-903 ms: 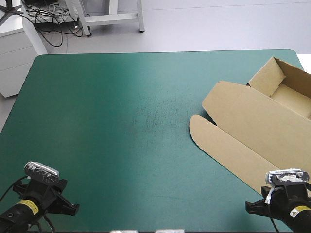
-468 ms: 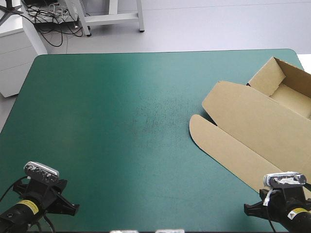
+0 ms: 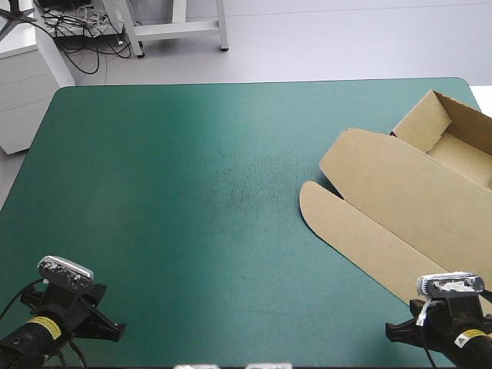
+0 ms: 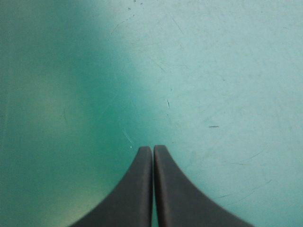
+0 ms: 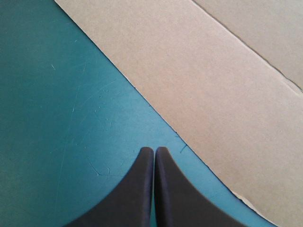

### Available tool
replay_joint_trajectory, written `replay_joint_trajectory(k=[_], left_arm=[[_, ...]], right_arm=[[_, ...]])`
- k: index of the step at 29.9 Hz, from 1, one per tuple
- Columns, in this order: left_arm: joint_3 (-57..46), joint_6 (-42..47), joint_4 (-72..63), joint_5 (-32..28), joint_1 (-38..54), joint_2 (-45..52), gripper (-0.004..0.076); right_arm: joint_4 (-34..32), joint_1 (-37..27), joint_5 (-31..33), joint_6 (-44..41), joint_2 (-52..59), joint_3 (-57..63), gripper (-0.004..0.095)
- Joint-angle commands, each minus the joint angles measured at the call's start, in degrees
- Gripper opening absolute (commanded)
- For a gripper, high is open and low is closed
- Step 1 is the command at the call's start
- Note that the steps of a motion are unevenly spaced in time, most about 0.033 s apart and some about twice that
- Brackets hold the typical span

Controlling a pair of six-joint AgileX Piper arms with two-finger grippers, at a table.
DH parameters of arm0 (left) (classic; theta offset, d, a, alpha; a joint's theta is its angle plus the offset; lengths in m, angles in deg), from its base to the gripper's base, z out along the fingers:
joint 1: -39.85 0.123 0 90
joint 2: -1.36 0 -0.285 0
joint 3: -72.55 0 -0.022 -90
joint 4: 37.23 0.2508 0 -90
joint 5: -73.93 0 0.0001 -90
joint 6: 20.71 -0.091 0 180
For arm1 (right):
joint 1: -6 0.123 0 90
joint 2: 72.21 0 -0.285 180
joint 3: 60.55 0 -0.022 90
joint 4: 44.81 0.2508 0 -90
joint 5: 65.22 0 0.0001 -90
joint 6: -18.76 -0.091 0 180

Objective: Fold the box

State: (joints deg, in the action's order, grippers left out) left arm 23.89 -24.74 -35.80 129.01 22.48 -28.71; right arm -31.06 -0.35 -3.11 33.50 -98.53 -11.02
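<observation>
The brown box (image 3: 400, 223) lies on the right side of the table, partly built. Its tray (image 3: 461, 138) sits with walls raised at the far right corner, running off the right edge of the high view. The lid (image 3: 384, 184) lies flat and open toward the middle of the table. Along the lid's near edge a long rounded flap (image 3: 338, 223) also rests flat on the teal-green cover (image 3: 177, 200).

Over to the right gripper (image 5: 154, 150) at the near right corner. Its black fingers are pressed together into one pointed arch with nothing between them. The tips sit over bare cover just beside the board's edge, which runs diagonally ahead of them, and the two are not touching.

The left gripper (image 4: 152, 149) is well apart from the box, at the near left corner. Its fingers are closed tip to tip as well and hold nothing, with only scuffed teal-green cover beneath and ahead.
</observation>
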Motion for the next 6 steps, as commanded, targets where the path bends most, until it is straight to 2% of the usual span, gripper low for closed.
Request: replay_joint_trajectory(k=[1,6], left_arm=[[1.4,0.4,-0.4,-3.2,0.0,-0.3,-0.0010],[1.4,0.4,-0.4,-3.2,0.0,-0.3,-0.0010]], right_arm=[[0.9,0.0,-2.8,0.1,-0.5,-1.4,-0.0005],[0.9,0.0,-2.8,0.2,-0.5,-1.4,-0.0005]])
